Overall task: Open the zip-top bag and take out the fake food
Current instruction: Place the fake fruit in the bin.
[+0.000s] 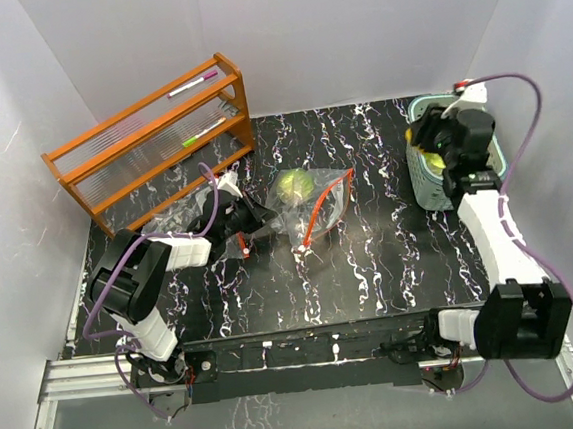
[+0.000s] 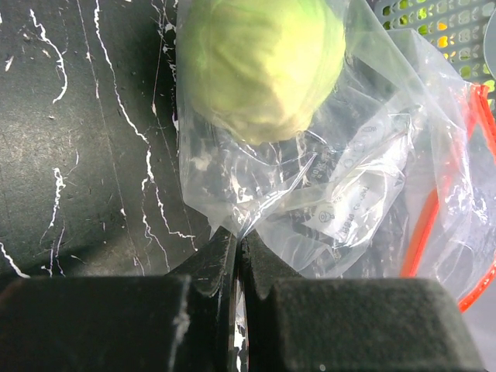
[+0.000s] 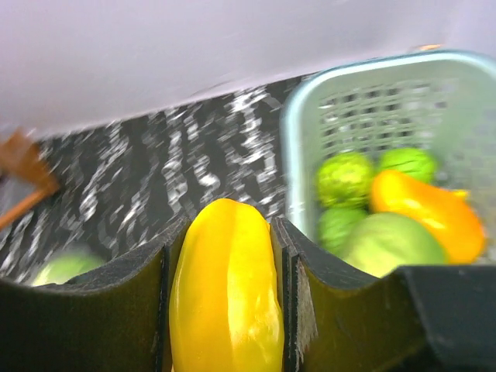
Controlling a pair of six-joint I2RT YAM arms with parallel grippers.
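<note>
**At the basket's edge, a yellow piece not yet over the rim**

Beside the pale-teal basket [image 3: 372,66], at the table's [image 2: 77,155] far right, the right gripper [image 3: 225,256] clamps a smooth yellow piece [image 3: 225,310] by its flanks. Its long axis runs along the fingers, and its rounded end points forward out of the jaws. In the wrist view that end sits left of the rim, so letting go here would likely drop it on the table. The slick skin could also slide forward out of the clamp. Green pieces [image 3: 345,178] and an orange piece [image 3: 426,213] already lie in the basket.

The left gripper [image 2: 236,256] is closed tight on a fold of the zip-top bag [image 2: 349,201] at mid-table. The cabbage ball [image 2: 263,62] is still inside. That thin film could slip from the pinch, or the ball could roll.
</note>
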